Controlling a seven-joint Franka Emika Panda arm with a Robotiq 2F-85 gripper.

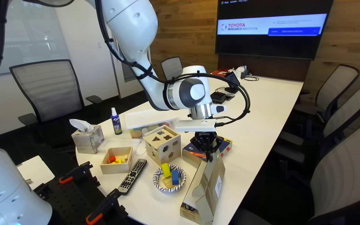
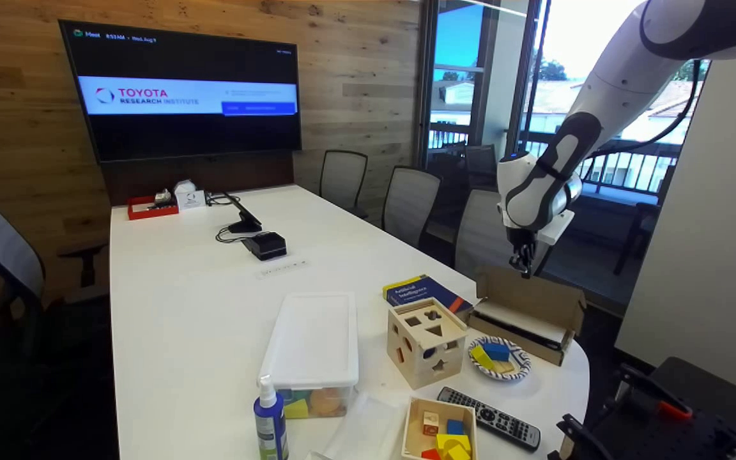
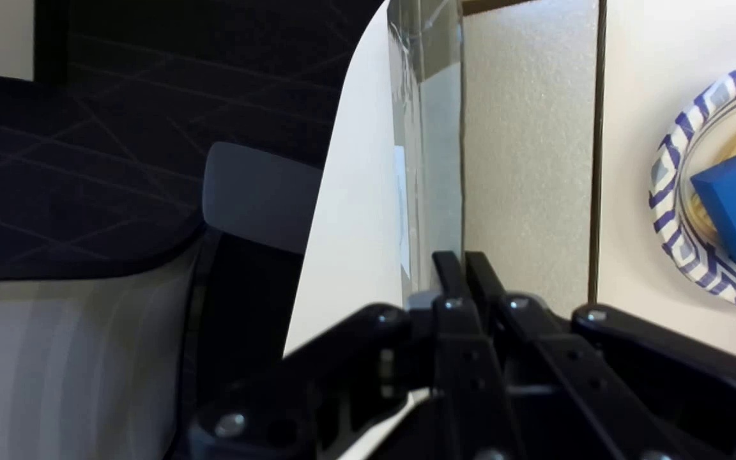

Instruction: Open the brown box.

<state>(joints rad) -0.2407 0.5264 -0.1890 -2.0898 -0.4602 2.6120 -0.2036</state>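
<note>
My gripper (image 3: 464,260) looks closed on the upper edge of the raised lid (image 2: 537,303) of the brown box (image 2: 544,350), which lies on the table (image 3: 349,255) beside the blue-and-white bowl (image 3: 665,198). A shallow pinch may let the lid slip and fold down; a hard pull may drag the box off the table. My own fingertips (image 3: 450,271) hide how deep the hold goes; beyond, the pale insert (image 3: 531,140) covers the box's floor, and the dark item (image 1: 187,207) at its end I can't make out.
</note>
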